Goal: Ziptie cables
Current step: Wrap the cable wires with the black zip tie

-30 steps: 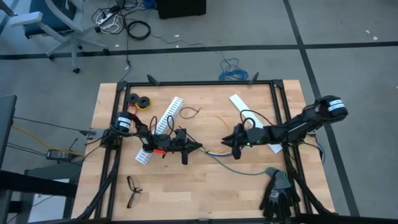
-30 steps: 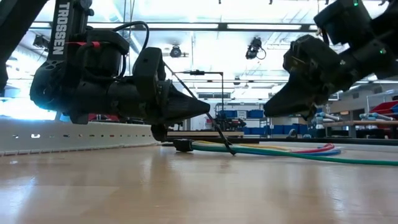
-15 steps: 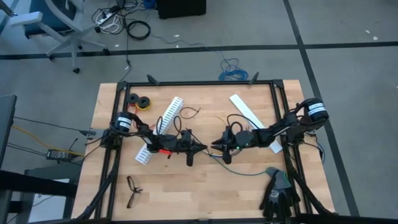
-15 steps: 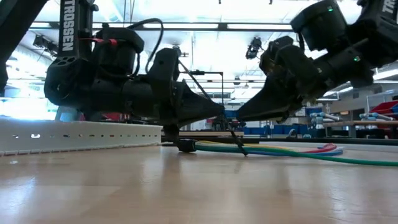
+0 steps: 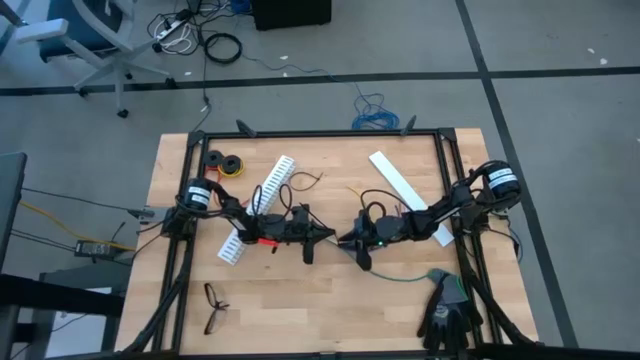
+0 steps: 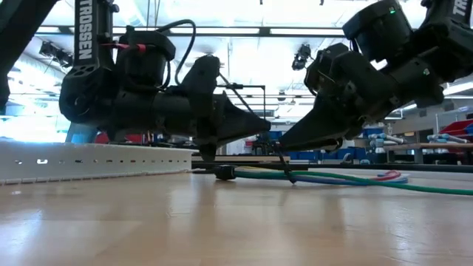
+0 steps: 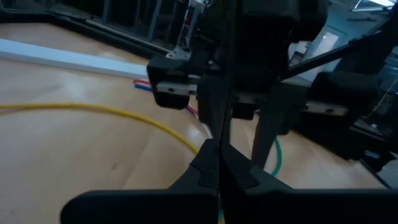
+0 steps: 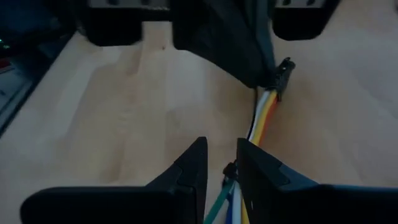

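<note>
Cables (image 6: 347, 177) lie mid-table on pale wooden boards (image 5: 330, 300), with grey floor around and ceiling strip lights beyond. "TROSSEN" runs down the left arm. Left gripper (image 5: 330, 236) is clenched on a thin black ziptie (image 6: 255, 127); right gripper (image 5: 343, 241), fingers slightly parted, hovers above the cables.

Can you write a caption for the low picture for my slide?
Two dark robot hands, left and right, meet tip to tip over colourful thin cables on the wooden table.

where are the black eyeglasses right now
In the high view the black eyeglasses lie on the table's near-left corner, apart from the rest, below the white slotted strip and the left arm.
</note>
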`<state>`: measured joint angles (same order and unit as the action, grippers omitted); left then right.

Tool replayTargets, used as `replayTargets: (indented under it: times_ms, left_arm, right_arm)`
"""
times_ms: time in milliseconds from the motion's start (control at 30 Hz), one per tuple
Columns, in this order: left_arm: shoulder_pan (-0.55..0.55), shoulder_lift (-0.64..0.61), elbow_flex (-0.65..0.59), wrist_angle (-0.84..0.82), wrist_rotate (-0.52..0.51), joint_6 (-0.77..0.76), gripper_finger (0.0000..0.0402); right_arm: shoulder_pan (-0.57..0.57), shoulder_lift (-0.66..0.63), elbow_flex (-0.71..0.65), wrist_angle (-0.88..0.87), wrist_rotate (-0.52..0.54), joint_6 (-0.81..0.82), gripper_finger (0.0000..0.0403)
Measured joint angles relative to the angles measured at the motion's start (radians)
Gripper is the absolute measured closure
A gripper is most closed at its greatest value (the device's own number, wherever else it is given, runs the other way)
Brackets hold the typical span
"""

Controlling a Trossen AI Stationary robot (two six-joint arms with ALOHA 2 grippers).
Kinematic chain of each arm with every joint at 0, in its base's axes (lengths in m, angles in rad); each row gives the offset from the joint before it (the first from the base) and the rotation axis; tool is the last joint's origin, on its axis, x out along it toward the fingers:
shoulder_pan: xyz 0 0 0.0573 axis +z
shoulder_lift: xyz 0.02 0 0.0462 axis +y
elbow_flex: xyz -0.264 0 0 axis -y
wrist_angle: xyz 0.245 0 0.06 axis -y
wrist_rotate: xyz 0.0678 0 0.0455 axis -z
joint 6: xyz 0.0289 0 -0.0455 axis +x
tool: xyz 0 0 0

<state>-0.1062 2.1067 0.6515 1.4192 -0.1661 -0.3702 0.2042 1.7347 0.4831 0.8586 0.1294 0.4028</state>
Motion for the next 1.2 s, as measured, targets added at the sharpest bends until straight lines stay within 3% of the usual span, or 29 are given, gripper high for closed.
replayTargets:
  times_ms: [333, 867, 1000, 1200]
  left_arm:
    - [0.002, 0.0, 0.048, -0.07, 0.012, 0.024, 0.0401]
    - [0.002, -0.008, 0.031, -0.071, 0.01, 0.021, 0.0401]
    - [0.002, -0.008, 0.031, -0.071, 0.008, 0.021, 0.0401]
    - [0.002, -0.008, 0.032, -0.064, 0.006, 0.021, 0.0401]
  right_arm:
    - [-0.018, 0.014, 0.0, -0.022, 0.05, 0.041, 0.033]
    - [-0.024, -0.015, 0.0, -0.088, 0.024, 0.152, 0.033]
    - [-0.025, -0.015, 0.0, -0.108, 0.08, 0.15, 0.033]
    - [-0.031, -0.015, 0.019, -0.098, 0.056, 0.117, 0.0343]
